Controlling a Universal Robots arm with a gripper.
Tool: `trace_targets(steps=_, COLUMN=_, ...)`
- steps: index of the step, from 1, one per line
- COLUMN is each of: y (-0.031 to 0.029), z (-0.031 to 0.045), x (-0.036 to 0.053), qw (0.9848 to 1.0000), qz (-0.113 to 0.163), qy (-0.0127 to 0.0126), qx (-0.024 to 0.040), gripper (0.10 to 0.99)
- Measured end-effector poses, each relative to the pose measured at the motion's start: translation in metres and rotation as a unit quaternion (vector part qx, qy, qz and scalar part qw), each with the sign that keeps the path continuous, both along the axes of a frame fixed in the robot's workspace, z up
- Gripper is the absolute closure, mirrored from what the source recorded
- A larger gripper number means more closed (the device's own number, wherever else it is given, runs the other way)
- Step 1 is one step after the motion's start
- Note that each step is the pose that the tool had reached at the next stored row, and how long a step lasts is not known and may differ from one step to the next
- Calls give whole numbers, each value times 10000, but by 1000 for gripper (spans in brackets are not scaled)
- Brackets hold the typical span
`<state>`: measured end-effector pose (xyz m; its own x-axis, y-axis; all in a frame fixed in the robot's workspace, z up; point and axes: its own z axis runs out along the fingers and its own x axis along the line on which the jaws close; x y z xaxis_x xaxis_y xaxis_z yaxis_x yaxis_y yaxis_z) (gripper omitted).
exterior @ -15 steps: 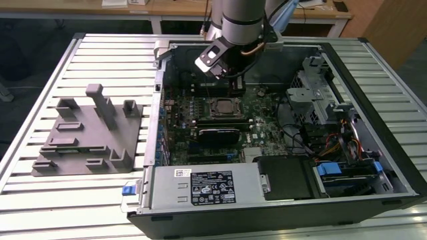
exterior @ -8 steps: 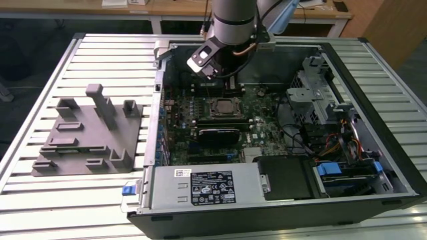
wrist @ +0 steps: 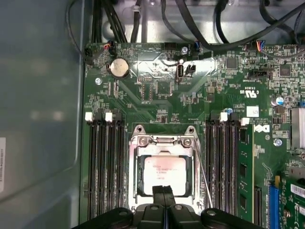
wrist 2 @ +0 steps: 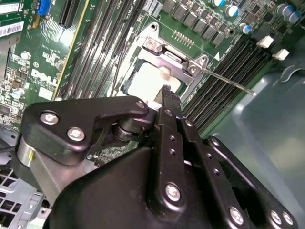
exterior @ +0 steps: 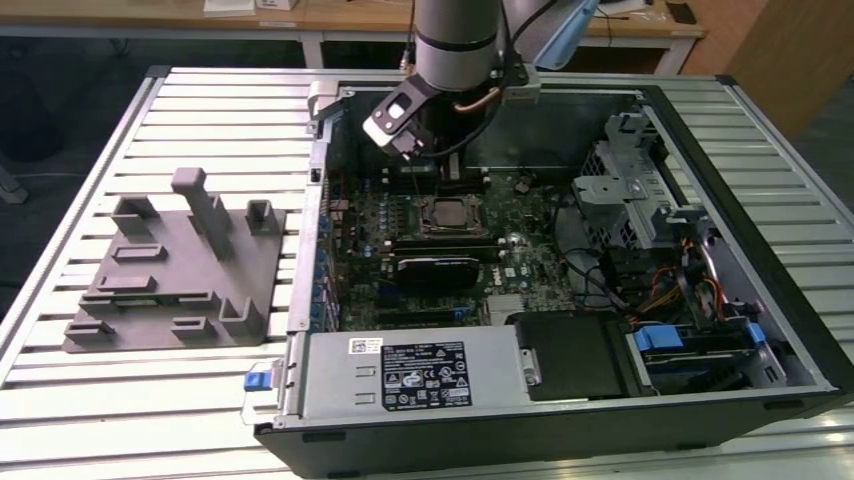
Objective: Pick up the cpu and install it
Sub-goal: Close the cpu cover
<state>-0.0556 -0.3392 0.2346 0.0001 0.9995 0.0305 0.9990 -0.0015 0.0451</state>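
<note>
Exterior view: the arm [exterior: 454, 40] reaches down into the open computer case [exterior: 787, 300], which lies on the slatted bench [exterior: 80, 400]. Its wrist hangs over the far part of the motherboard [exterior: 534, 260], just beyond the processor socket [exterior: 447, 213]. The grey fixture [exterior: 174, 270] sits well apart toward the exterior view's left, outside the case. Second wrist view: the cpu [wrist 2: 145, 81] lies flat in the socket, its pale top showing inside the metal retaining frame [wrist 2: 171, 55]. The black fingertips [wrist 2: 167, 93] are pressed together, and their end overlaps the cpu's nearer edge. Whether they touch it cannot be determined. First wrist view: the cpu [wrist: 164, 167] is seated squarely within the frame [wrist: 164, 140], between the two banks of memory slots [wrist: 102, 167], its edges parallel to them. It is near square, so no long axis governs. The fingertips [wrist: 158, 191] appear at the middle of its nearest edge, in line with its centre. The jaws are clenched with nothing seen between them. A thin lever rod [wrist: 205, 183] runs beside the socket. Judgement: the cpu is already in its socket, directly ahead of and below the jaws.
</note>
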Motion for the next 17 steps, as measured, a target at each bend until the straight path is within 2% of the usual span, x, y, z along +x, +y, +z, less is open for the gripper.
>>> trace_targets(steps=9, y=0, z=-9, x=0, qw=10000, qz=34, qy=0, qx=-1, gripper=980)
trace_targets(steps=13, y=0, z=-9, x=0, qw=9997, qz=250, qy=0, qx=-1, gripper=980)
trace_targets(steps=17, y=0, z=-10, x=0, qw=9982, qz=596, qy=0, qx=-1, gripper=980)
